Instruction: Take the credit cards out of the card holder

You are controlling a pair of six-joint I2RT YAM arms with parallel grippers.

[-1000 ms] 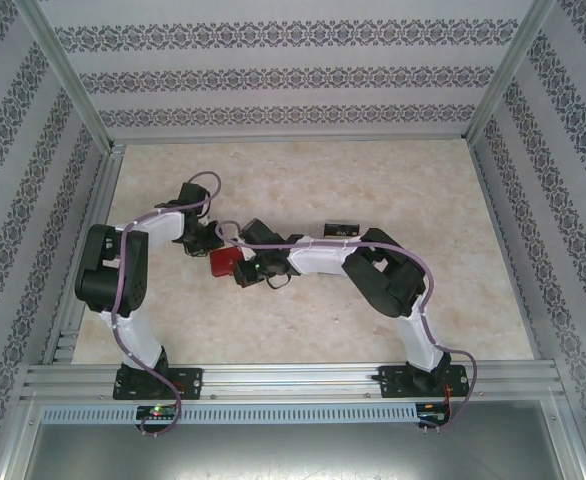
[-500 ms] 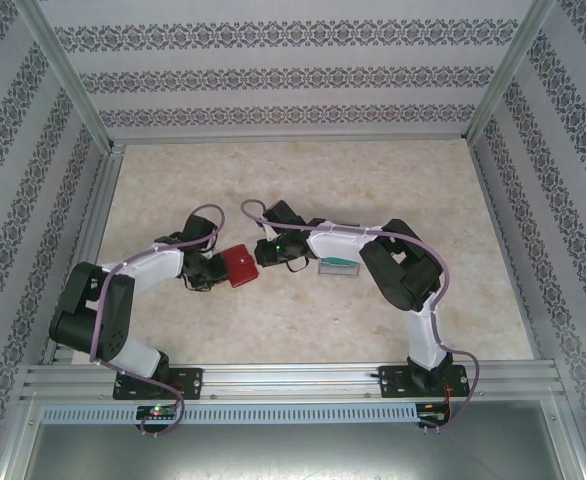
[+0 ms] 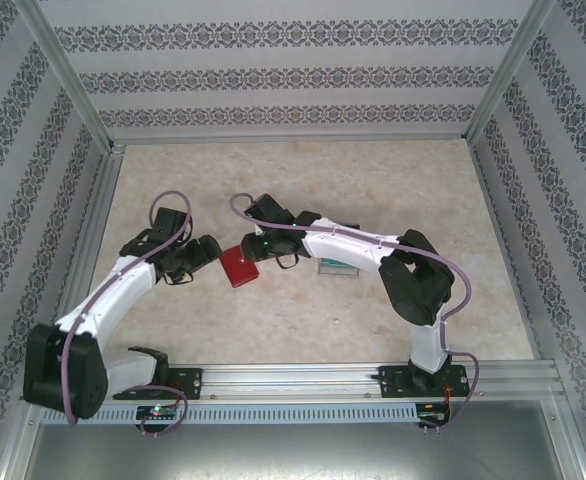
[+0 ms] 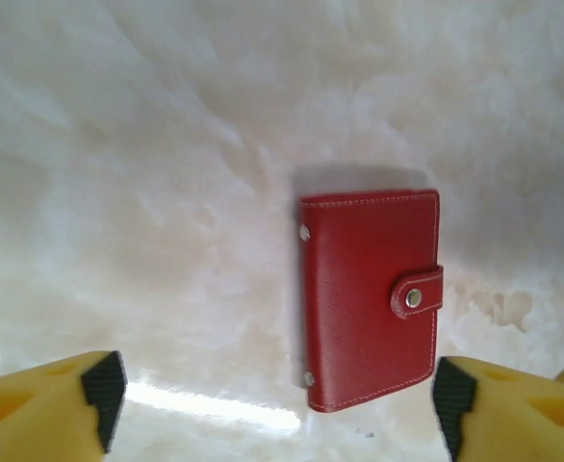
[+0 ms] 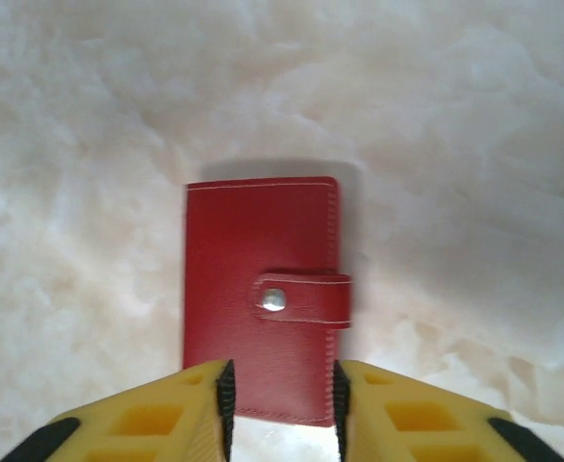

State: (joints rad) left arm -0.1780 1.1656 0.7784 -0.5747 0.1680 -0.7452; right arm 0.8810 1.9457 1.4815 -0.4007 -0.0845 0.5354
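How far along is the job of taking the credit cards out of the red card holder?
Doesn't look done: I see no card on the table, outside the card holder. In hand: nothing; the holder lies closed, tab snapped, in front of the open left tool, and the open right tool is over its end. Left: I cannot tell whether any card is inside; if so, reopen it.

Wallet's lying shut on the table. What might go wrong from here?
The wallet has its tab snapped, so anything left inside may stay trapped. The right gripper, narrowly open, is over the wallet's near end; closing there could shove it rather than grip it. A clear box with teal in it lies partly under the right arm, which could sweep it.
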